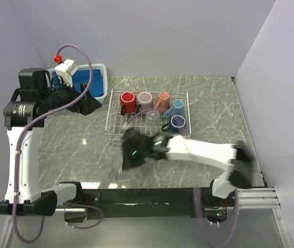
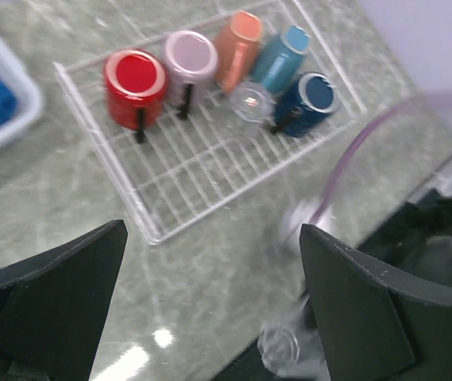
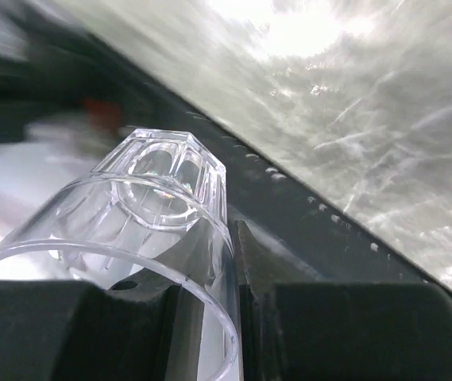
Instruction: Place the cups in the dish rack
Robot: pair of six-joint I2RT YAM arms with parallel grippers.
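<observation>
R gripper [image 1: 131, 151] is clamped on a clear glass [image 3: 154, 210]. In the R wrist view the glass lies on its side betw. the two black fingers [image 3: 353, 325], faceted base pointing away from the cam, open rim toward the lens at lower left. Grey marble table [image 3: 384, 135] fills the upper right of that view, w/ its dark front edge running diag. behind the glass. In the top view the R arm reaches across the lower centre and is motion-blurred. Its gripper sits just below the near-left corner of the dish rack [image 1: 114, 126], over the table, not over the rack. The glass itself can't be made out there. In the L wrist view it shows as a blurred clear shape at bottom centre.

L gripper [image 1: 88, 105] is spread wide w/ nothing in it. Both fingers [image 2: 51, 309] frame the lower corners of the L wrist view, w/ mostly table betw. them. L arm is raised at upper left of the top view, near the white basket [image 1: 101, 68] w/ blue cloth.

Rack is centre-top of the top view and holds six cups. Back row, L to R:
- red mug [image 1: 128, 102]
- mauve mug [image 1: 145, 98]
- salmon mug [image 1: 162, 99]
- light-blue mug [image 1: 176, 107]

Navy mug [image 1: 178, 123] is in front, at the rack's right end. Second glass [image 1: 151, 116] is betw. the navy and mauve mugs, near mid-rack. Near-left part of the rack is bare wire.
</observation>
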